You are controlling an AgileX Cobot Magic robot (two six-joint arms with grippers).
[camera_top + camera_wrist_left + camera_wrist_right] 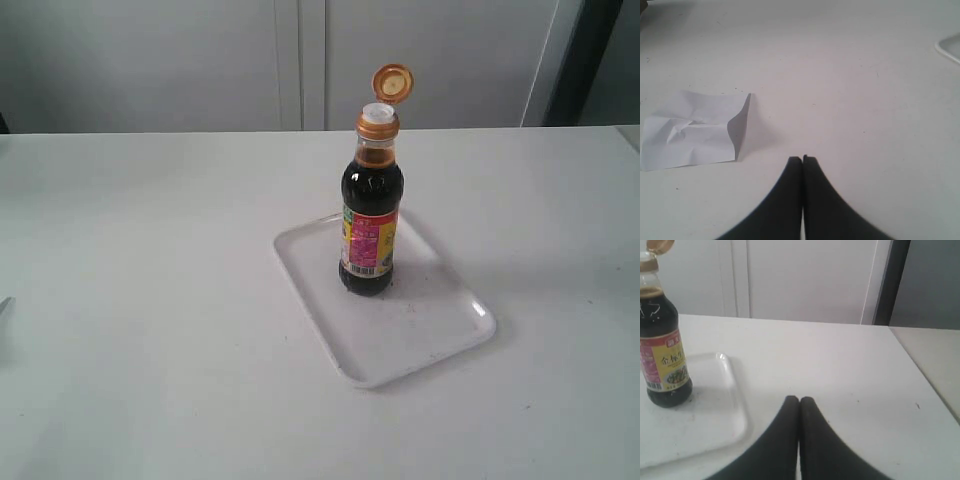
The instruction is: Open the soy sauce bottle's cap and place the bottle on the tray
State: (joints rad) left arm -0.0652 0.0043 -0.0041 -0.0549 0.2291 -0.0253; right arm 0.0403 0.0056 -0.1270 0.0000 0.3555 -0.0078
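The soy sauce bottle (371,215) is standing upright on the tray (440,330), toward the tray's far side, with bare tray floor lying open on its near side. The cap (392,83) is hanging flipped back on its hinge above the neck, and the white spout (378,115) is sitting exposed beneath it. Judging from this, both parts of the task are looking finished.

The left gripper (802,159) is sitting with its fingers pressed together and gripping nothing, well away from the tray, whose corner is only just peeking into the left wrist view. A crumpled sheet of paper (690,131) is lying on the table (150,300) near those fingertips, far from the tray. The right gripper (799,400) is likewise pinched closed and empty, hovering over bare table off the tray's side, apart from the bottle.

The risk now is sitting with the open spout. The bottle is tall and narrow, so any arm sweeping back across the tray could be clipping its neck and tipping it, and dark sauce would be pouring out freely. A bump to the tray's rim could be rocking the bottle the same way. The tray may be carrying a few dark specks near the bottle's base, though the exterior view is too coarse to be sure.
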